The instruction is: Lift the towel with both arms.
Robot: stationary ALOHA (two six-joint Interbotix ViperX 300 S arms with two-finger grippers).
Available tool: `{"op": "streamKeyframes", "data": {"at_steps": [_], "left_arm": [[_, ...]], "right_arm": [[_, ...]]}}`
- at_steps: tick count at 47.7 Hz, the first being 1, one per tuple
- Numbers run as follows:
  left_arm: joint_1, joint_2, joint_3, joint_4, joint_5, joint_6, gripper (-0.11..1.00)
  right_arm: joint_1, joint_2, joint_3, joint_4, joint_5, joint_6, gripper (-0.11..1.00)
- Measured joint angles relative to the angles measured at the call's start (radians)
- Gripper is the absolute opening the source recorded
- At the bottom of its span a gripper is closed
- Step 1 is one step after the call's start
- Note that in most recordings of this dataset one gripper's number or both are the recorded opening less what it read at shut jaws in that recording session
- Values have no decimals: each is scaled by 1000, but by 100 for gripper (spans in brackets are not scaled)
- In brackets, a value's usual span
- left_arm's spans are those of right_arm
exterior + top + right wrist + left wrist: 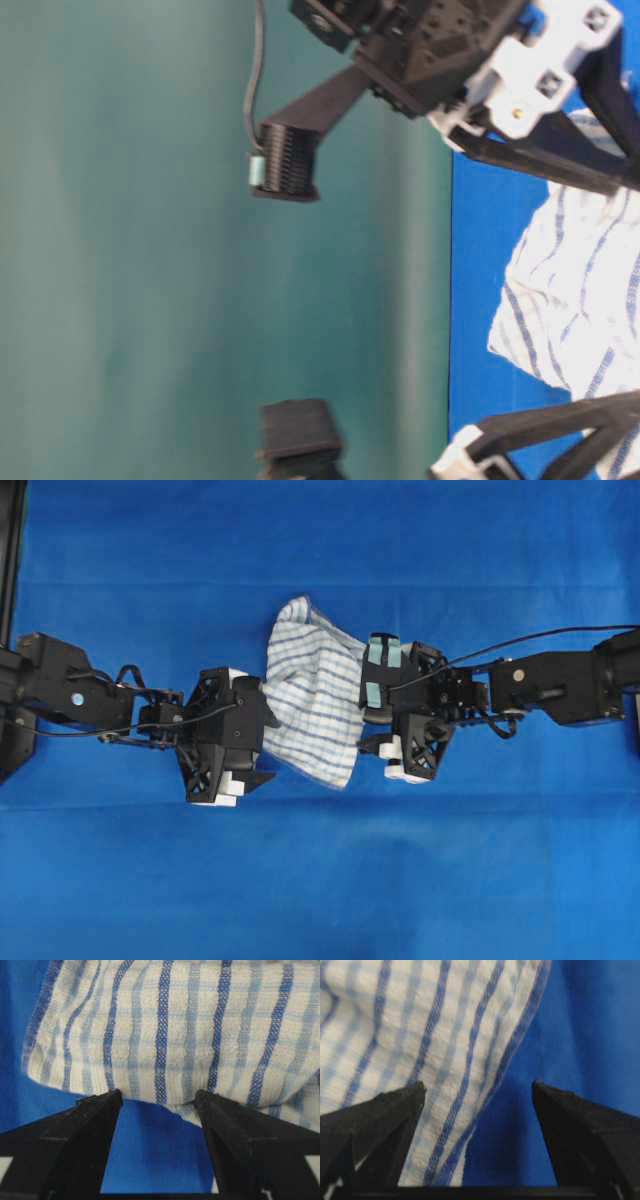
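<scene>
Table cover (pixel 320 880): plain blue, spread across the whole work surface.

Towel (pixel 312 705): white with blue checked stripes, lay rumpled on the cover at mid-scene, between the two arms.

Left gripper (pixel 262 720): came in from the left, at the towel's left edge. Fingers (pixel 395 1110) stood wide apart, one over the cloth, the other over bare cover; nothing held.

Right gripper (pixel 368 720): came in from the right, at the towel's right edge. Fingers (pixel 100 1110) spread wide, tips right at the cloth's hem, nothing clamped between them.
</scene>
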Motion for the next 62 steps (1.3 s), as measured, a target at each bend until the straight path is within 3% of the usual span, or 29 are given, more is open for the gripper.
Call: {"op": "streamKeyframes", "data": {"at_steps": [13,19,22,29,33,49,62], "left_arm": [[2,40,-2,-6,-58,2,82],[5,40,-2,-8,-58,0,77],[11,38,-3,-6,-52,-8,64],[48,38,-5,-8,-21,-49,21],[66,38,-5,-6,-18,-55,5],[94,-5,-6,-6,14,-60,5],[89,-218,-48,-6,216,-100,4]], "right_arm": [[-12,35,-14,0,-25,0,64],[-15,37,-14,0,-25,0,57],[-17,35,-14,-2,-25,0,46],[-18,35,-14,-2,-21,-5,6],[-18,35,-15,0,-15,-6,6],[-20,-9,-15,-2,21,-3,6],[-20,-192,-52,0,158,-2,6]]}}
